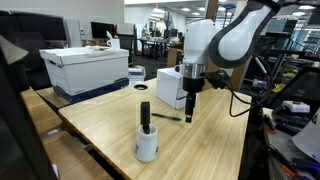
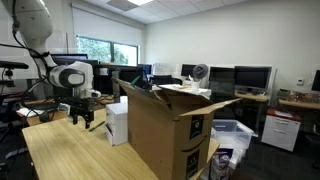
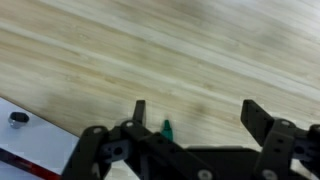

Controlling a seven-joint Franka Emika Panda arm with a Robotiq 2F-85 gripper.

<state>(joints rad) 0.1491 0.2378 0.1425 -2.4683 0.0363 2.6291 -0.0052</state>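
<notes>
Gripper (image 1: 189,112) points down over the wooden table (image 1: 105,125), fingers spread and empty; the green marker (image 1: 166,117) lies flat with one end just beside the fingertips, its long axis running away from them, beyond the white cup (image 1: 147,146).

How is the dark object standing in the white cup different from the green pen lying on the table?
The dark object stands upright in the white cup; the green pen lies flat on the wooden table. The dark object looks black, the green pen green. The green pen lies close by the open gripper, the dark object farther from it. Only the green pen is slim, and neither is gripped.
</notes>
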